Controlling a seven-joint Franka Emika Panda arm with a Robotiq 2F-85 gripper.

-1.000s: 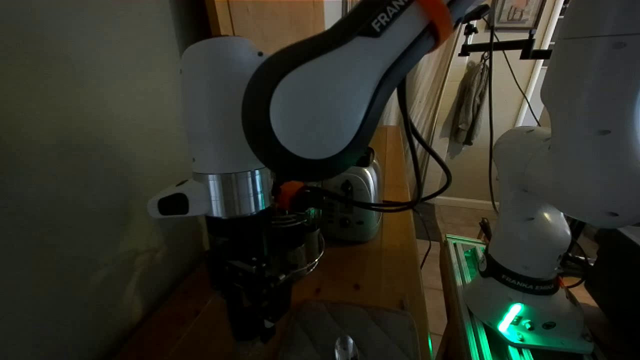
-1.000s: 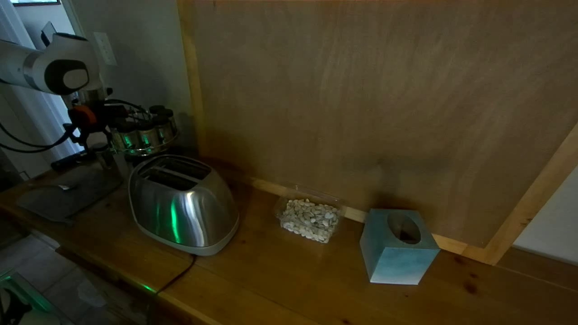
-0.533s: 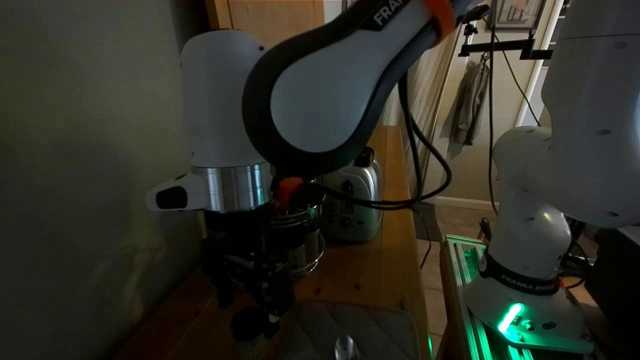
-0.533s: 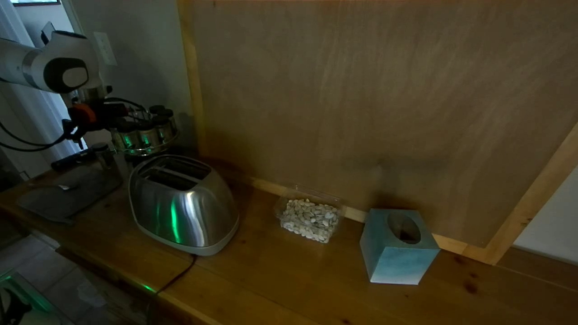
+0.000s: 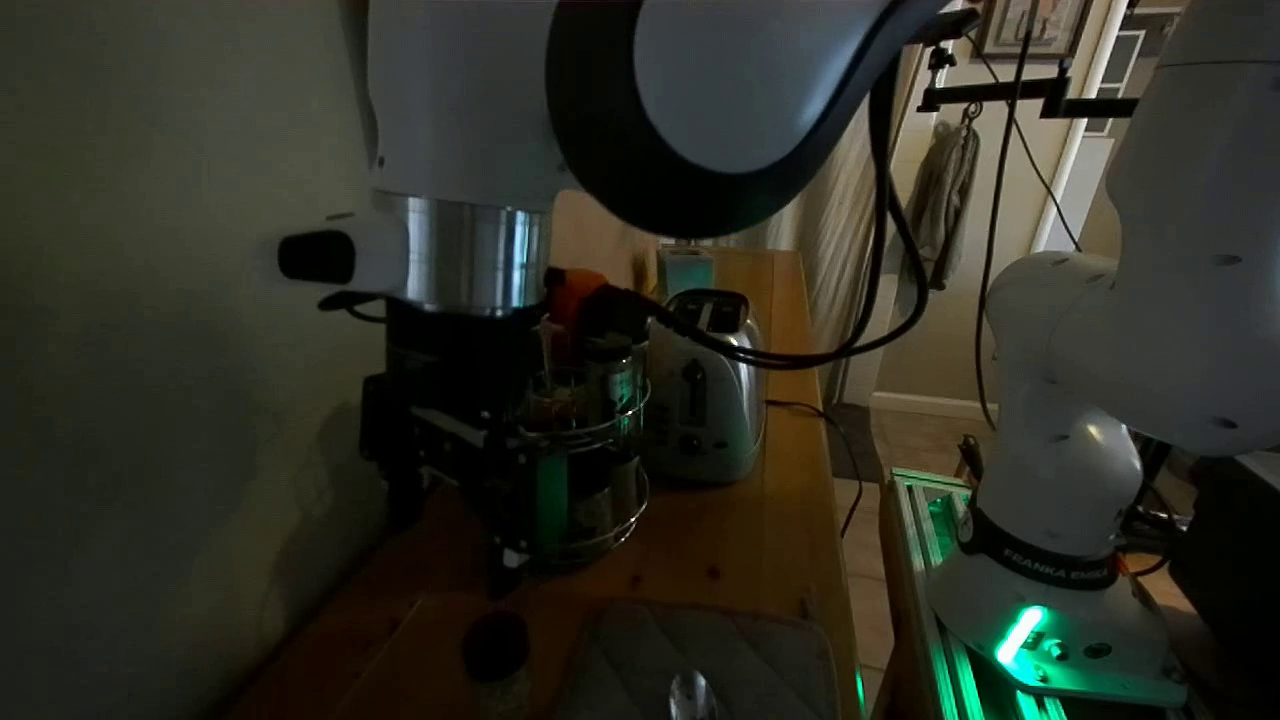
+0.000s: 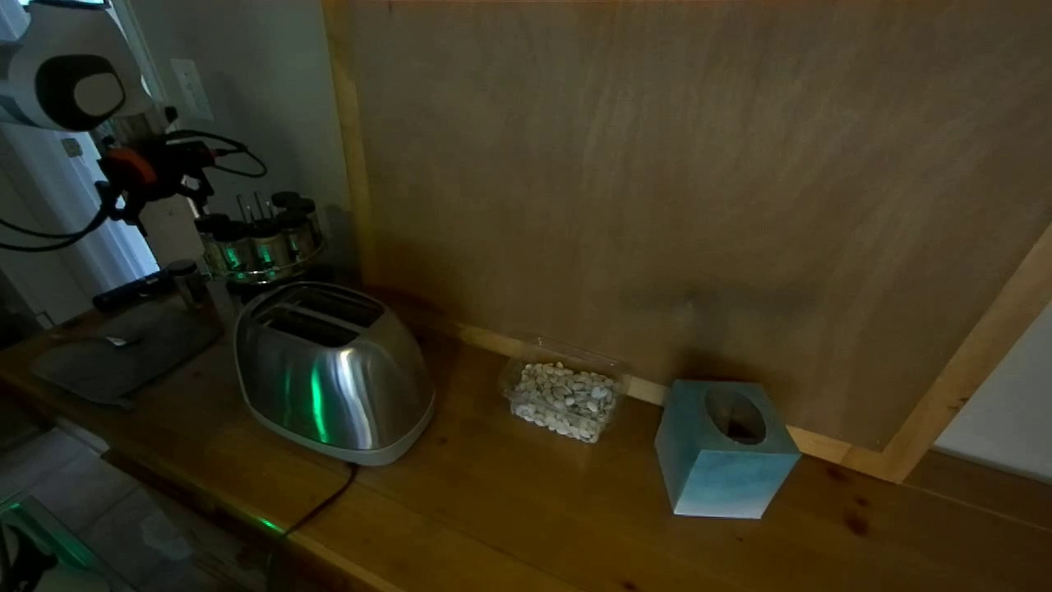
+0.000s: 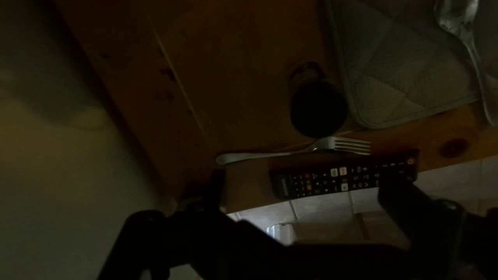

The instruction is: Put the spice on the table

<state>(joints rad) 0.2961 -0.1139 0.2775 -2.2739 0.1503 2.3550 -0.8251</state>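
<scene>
The spice [image 5: 497, 650], a small jar with a dark round lid, stands upright on the brown wooden table [image 5: 720, 545], just beside the grey mat. Its lid also shows in the wrist view, where the spice [image 7: 319, 107] lies above the fork and left of the mat's corner. My gripper [image 5: 455, 545] hangs above the jar, apart from it, in both exterior views. Spread wide in the wrist view, the fingers [image 7: 400, 198] of the gripper [image 7: 303, 181] have nothing between them.
A round wire rack [image 5: 600, 535] of jars stands close beside the gripper, with the silver toaster [image 6: 329, 386] beyond. Near the spice lie the grey mat [image 7: 400, 74] with a spoon [image 7: 463, 33], a fork [image 7: 268, 154] and a black remote [image 7: 346, 177]. A wall borders the table.
A second ago my fingers were around the spice. They have opened and let it go, and the arm has risen. The jar has stayed standing on the table.
</scene>
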